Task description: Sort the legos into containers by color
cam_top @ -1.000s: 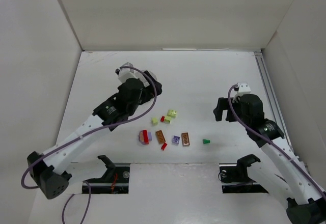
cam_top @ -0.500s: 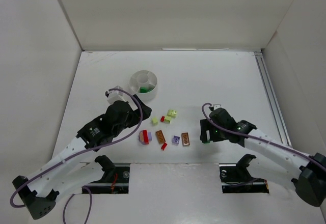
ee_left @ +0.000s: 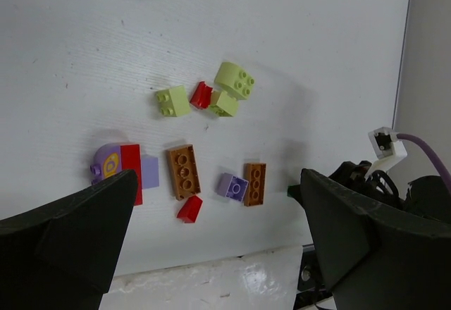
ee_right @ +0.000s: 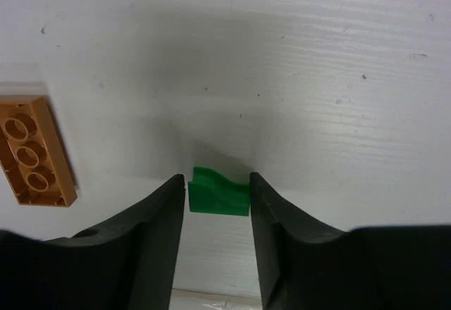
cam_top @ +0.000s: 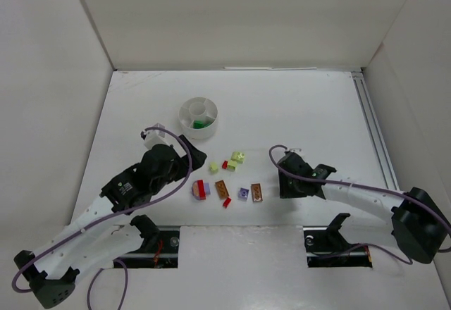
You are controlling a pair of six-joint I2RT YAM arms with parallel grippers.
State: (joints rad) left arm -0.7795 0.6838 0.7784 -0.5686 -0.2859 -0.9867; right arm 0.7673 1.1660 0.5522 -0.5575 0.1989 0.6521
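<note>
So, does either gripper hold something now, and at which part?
The left gripper holds nothing. The right gripper brackets the green lego at two opposite sides; whether it clamps it cannot be told.

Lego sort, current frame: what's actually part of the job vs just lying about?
Job:
- green lego between the right end effector's fingers
- loose legos in pale yellow, red, orange-brown, lavender
- white divided tub, with green pieces in one wedge

Lying about:
- purple cable
- metal rail on the right
</note>
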